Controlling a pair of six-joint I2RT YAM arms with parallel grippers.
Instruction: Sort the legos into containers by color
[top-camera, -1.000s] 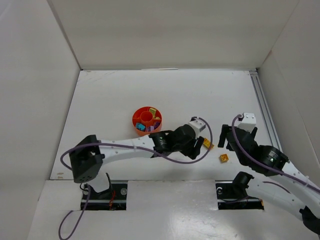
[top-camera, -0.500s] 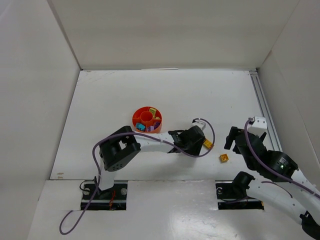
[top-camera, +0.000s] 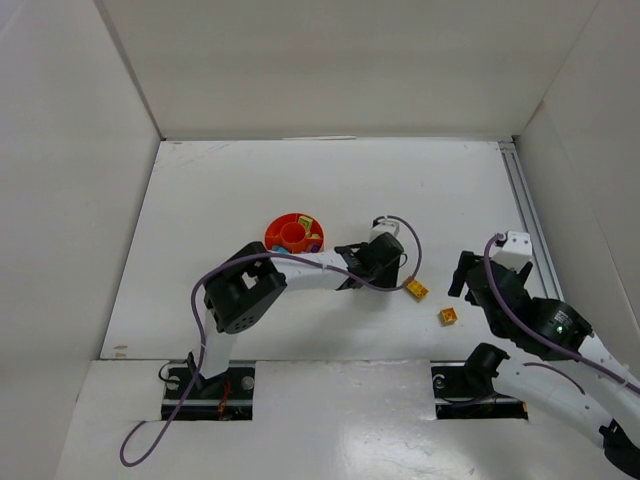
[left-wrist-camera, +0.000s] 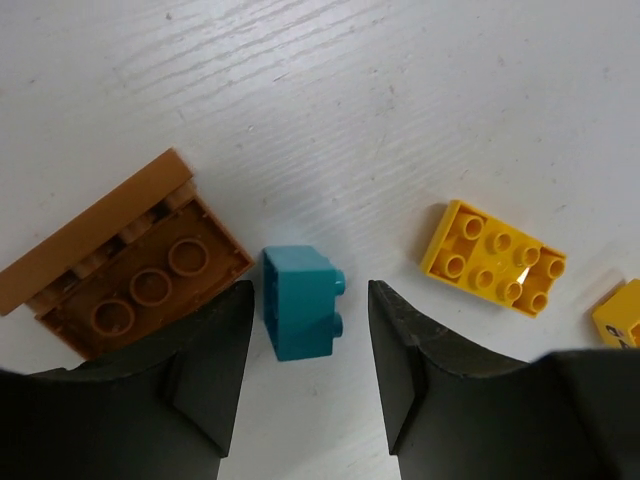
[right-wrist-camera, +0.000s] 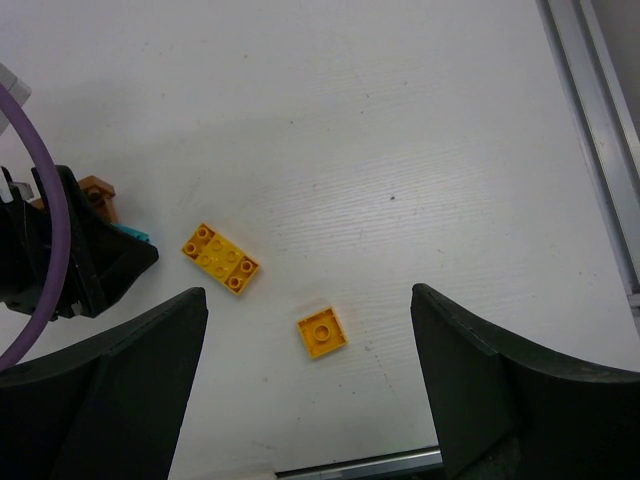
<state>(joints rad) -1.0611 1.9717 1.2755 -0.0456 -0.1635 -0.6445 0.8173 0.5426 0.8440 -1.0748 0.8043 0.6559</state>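
Closing the open jaws of your left gripper on the teal brick between them, right of the orange dish, you risk dragging along the brown brick just beside it; your right gripper hangs open.

White table, legos, orange dish

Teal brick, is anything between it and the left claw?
Nothing visible. The teal brick lies bare between the open fingers of the left gripper; the brown brick sits just outside one finger.
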